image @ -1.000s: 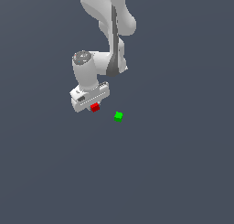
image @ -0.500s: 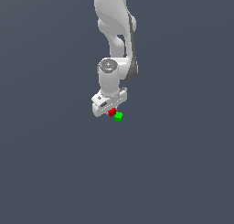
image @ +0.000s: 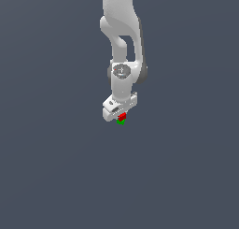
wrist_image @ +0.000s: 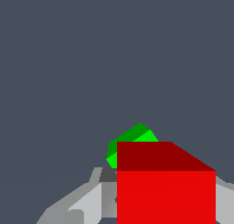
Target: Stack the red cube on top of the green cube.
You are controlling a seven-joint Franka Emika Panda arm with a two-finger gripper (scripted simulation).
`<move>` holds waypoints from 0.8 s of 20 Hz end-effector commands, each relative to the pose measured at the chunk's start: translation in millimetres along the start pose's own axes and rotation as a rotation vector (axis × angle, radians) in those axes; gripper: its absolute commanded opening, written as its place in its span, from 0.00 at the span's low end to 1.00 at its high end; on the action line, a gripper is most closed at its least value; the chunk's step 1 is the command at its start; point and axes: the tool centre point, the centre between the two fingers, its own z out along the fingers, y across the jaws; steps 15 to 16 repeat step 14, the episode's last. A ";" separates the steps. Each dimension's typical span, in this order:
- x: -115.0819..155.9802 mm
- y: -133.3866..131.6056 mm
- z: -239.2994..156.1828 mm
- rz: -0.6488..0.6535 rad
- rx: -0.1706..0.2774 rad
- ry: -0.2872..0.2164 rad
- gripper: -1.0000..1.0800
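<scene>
While the gripper (image: 121, 115) holds the red cube (image: 122, 116) tight between its two fingers (wrist_image: 77, 205), the job now is to set it down well. Closest to the wrist camera, the red cube fills the space between the fingers. Past it, a little farther away and lower, sits the green cube (wrist_image: 132, 138), and only part of it peeks out beyond the red one. From the outside camera, the red cube is right above the green cube (image: 120, 122), almost touching it; I cannot tell if they touch. To do this well, I think the arm should line the cubes up, go down slowly, and let go only when red rests flat on green.
</scene>
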 end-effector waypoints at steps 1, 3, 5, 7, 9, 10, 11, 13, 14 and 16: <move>2.4 -1.8 1.0 0.000 0.000 0.000 0.00; 1.8 -0.6 0.6 0.000 0.000 0.000 0.00; 1.6 -0.3 0.5 0.000 0.000 0.000 0.96; 1.6 -0.3 0.5 0.000 0.000 0.000 0.96; 1.6 -0.3 0.5 0.000 0.000 0.000 0.96; 1.6 -0.3 0.5 0.000 0.000 0.000 0.96; 1.6 -0.3 0.5 0.000 0.000 0.000 0.96; 1.6 -0.3 0.5 0.000 0.000 0.000 0.96; 1.6 -0.3 0.5 0.000 0.000 0.000 0.96; 1.6 -0.3 0.5 0.000 0.000 0.000 0.96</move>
